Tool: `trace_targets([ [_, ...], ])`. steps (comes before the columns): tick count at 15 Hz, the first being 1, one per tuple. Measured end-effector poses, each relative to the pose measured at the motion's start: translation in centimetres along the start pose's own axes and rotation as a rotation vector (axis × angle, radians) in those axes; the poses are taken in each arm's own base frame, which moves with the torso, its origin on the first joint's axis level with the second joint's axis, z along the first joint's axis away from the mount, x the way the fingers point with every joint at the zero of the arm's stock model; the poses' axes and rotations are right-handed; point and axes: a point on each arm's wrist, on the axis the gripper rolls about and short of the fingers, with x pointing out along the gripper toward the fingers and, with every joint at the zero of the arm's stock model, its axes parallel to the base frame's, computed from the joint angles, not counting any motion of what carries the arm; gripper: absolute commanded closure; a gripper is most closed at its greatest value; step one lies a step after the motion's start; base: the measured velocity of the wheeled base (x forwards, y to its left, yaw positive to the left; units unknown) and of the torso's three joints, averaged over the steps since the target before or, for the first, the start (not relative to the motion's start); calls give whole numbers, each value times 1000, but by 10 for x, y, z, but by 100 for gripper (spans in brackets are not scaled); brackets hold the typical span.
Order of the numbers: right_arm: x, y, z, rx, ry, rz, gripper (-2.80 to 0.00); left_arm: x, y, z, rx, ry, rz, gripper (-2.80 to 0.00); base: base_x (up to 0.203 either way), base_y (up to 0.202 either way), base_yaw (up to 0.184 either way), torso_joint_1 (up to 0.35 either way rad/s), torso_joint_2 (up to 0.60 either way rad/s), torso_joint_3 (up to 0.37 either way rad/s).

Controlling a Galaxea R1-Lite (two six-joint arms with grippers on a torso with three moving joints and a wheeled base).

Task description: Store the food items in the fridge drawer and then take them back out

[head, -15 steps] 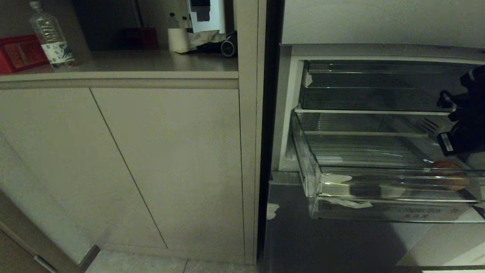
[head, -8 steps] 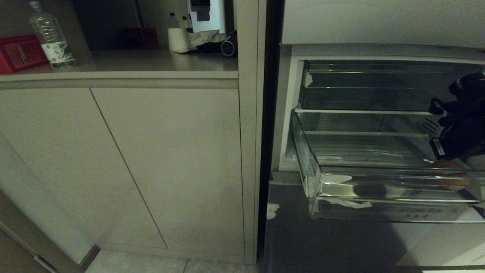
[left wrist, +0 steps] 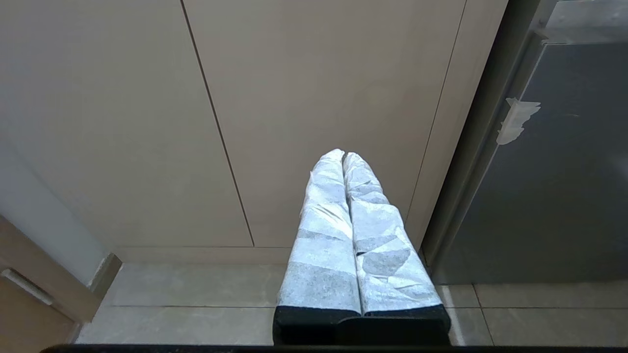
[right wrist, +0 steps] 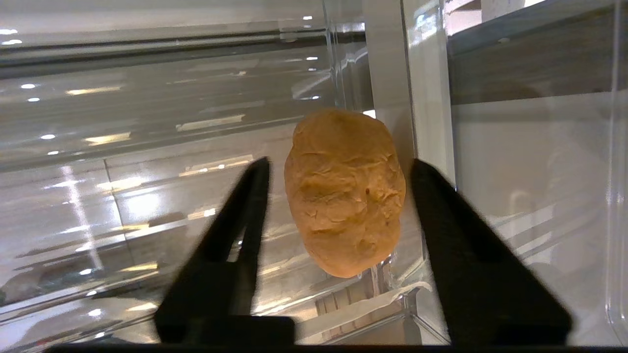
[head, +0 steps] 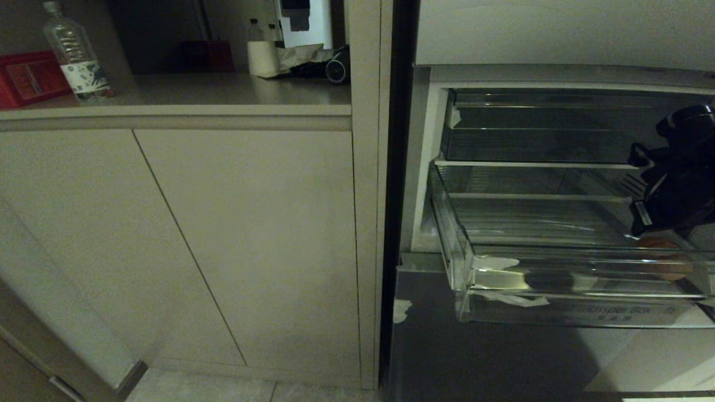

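Left gripper (left wrist: 343, 156): parked low before the cupboard door (left wrist: 314, 98), wrapped fingers pressed together, holding nothing. Fridge drawer (head: 558, 279): pulled out, taped at its front corner. Right gripper (right wrist: 338, 169): reached into the drawer's right end, jaws parted. Orange-brown food item: lay on the drawer floor between the black fingers (right wrist: 245, 206), a gap either side.
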Motion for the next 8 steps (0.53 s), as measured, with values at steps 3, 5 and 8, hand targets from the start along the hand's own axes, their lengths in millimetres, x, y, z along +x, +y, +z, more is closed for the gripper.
trace_targets([
  [3,4,1,2,-9,32,1,-280,0,0,0,0,0,0,0,0,0,0,0,0,0],
  [5,7,1,5,-13,59,-3,-280,0,0,0,0,0,0,0,0,0,0,0,0,0],
  [8,18,5,7,-19,85,-4,-280,0,0,0,0,0,0,0,0,0,0,0,0,0],
])
